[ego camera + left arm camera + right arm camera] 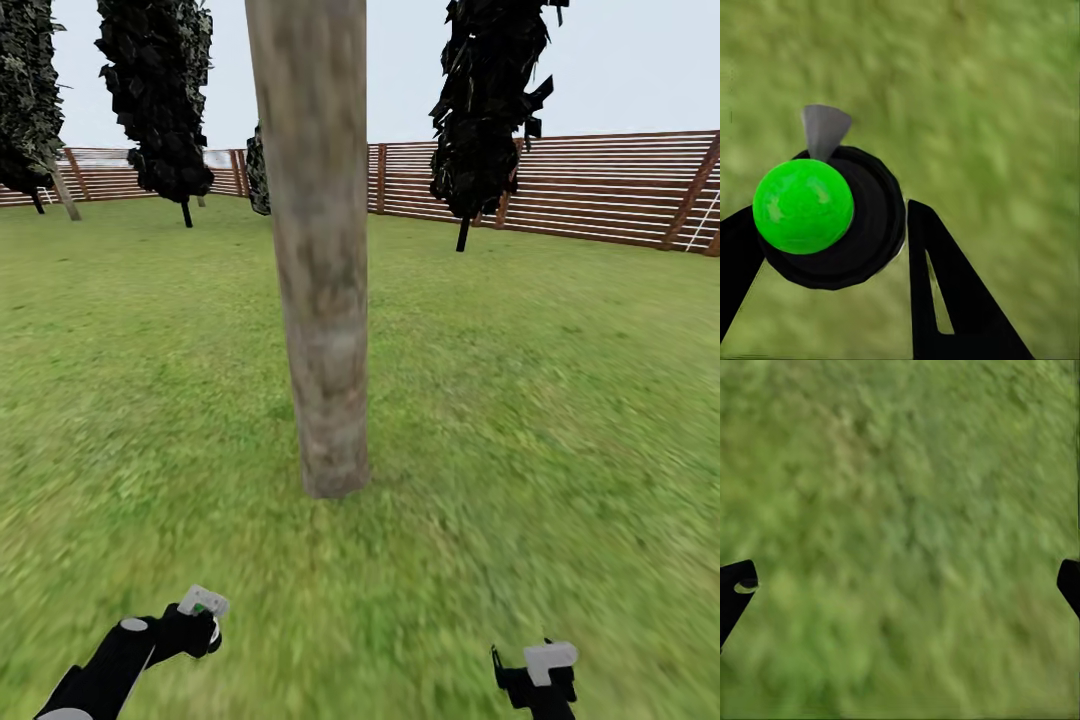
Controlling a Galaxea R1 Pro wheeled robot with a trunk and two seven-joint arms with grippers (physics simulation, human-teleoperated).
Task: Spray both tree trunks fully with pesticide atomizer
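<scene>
Bottle (pixel 825 217) clamped between fingers of left gripper (pixel 195 625), low at near left, short of trunk (pixel 318 300) standing ahead on lawn (pixel 560 400). Probably light, stiff, smooth plastic; hold round body, keep green top free. Right gripper (pixel 900 585) spread apart, empty.

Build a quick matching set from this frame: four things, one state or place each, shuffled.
Things:
1. left gripper
2. right gripper
3. thick pale grey-brown mottled tree trunk
4. brown horizontal-slat wooden fence

States or places:
A. bounds the far edge of the green lawn
B. fingers spread wide over bare grass
C. closed on the dark atomizer bottle with a bright green cap
D. upright, straight ahead

Pairs: 1-C, 2-B, 3-D, 4-A
</scene>
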